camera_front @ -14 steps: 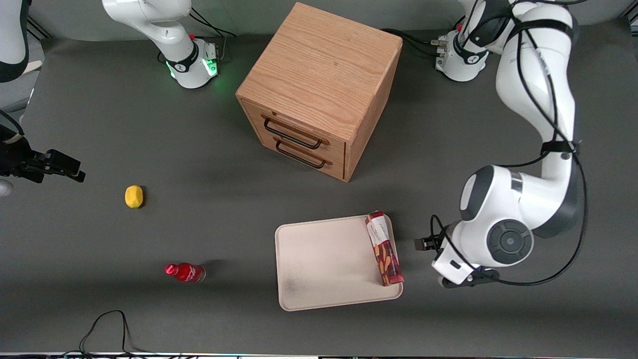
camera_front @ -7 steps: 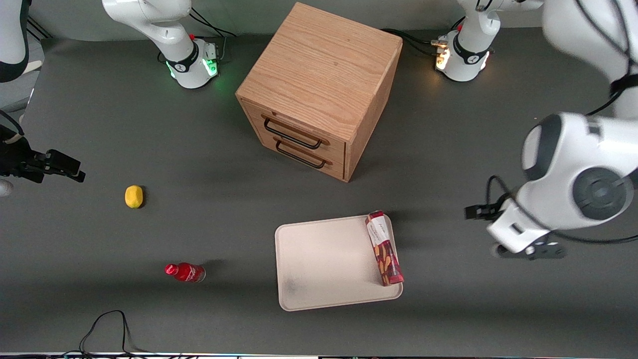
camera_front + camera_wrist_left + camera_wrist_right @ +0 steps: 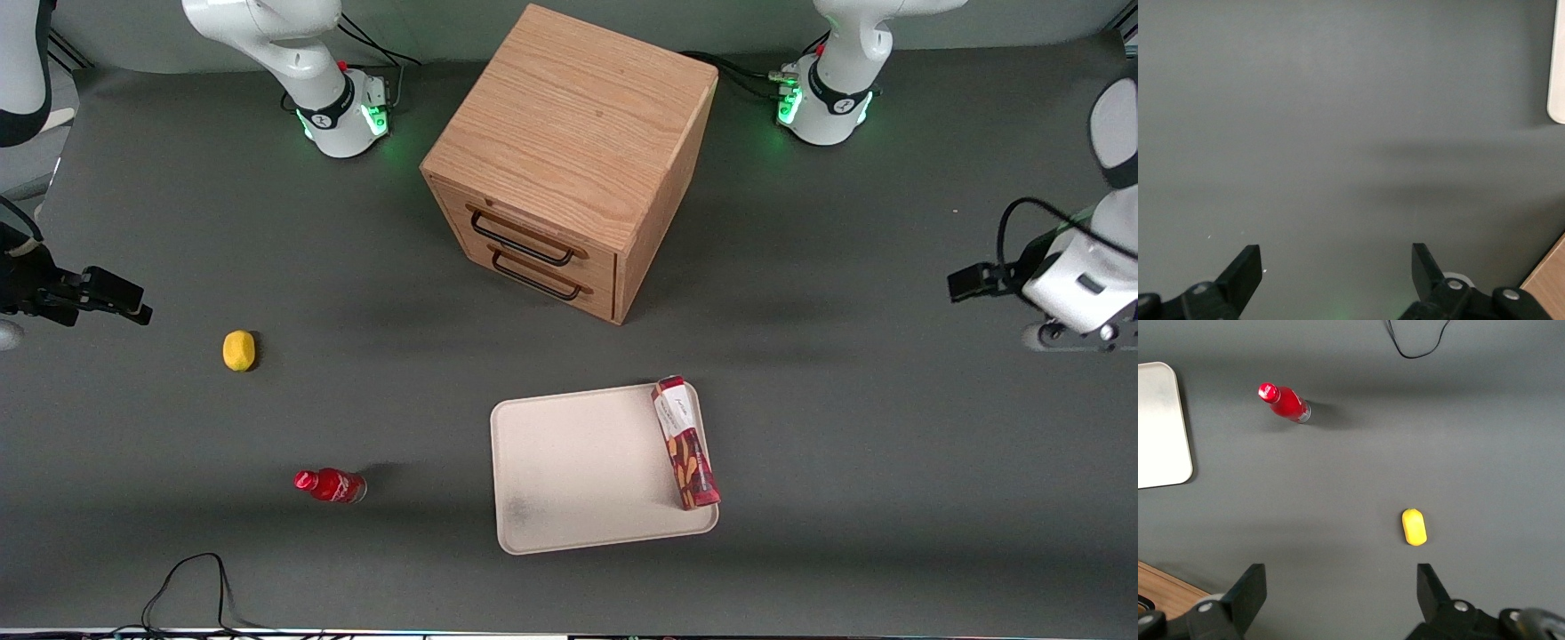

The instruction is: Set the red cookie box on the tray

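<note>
Your gripper [image 3: 1335, 267]: jaws spread wide, holding nothing, touching nothing, above bare desk [image 3: 845, 427] toward working arm's end. Red cookie box [image 3: 685, 442] lies flat on tray [image 3: 578, 462], along its edge.

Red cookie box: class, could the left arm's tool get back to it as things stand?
Probably yes. The red cookie box lies uncovered on the tray, and only bare table separates it from the open tool, which hangs toward the working arm's end.

A wooden two-drawer cabinet [image 3: 569, 160] stands on grey table [image 3: 889, 462].
</note>
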`<action>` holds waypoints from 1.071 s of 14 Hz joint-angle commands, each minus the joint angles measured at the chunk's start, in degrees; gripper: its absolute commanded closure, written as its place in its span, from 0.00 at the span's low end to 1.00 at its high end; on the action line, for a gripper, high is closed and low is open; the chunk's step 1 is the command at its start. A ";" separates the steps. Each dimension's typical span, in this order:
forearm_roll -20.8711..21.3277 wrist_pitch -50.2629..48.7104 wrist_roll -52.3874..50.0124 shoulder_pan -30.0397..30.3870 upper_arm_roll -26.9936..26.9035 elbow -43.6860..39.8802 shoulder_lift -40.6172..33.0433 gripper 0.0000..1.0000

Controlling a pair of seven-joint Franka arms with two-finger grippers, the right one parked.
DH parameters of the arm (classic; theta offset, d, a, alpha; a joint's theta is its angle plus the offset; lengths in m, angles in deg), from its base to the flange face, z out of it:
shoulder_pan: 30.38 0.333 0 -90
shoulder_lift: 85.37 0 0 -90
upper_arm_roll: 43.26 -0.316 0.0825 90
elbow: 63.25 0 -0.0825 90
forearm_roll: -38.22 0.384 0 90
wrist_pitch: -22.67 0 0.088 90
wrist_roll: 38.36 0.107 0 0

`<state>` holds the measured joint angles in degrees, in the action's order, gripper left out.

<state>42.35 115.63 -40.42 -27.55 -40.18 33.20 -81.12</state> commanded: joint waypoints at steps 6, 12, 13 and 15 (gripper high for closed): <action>0.09 -3.47 -0.06 4.38 0.62 -1.69 -3.64 0.00; -1.49 -7.44 -2.52 5.79 3.51 -5.75 -2.93 0.00; -1.58 -7.44 -2.52 5.79 3.52 -5.75 -2.93 0.00; -1.58 -7.53 -2.17 5.70 3.52 -5.84 -2.93 0.00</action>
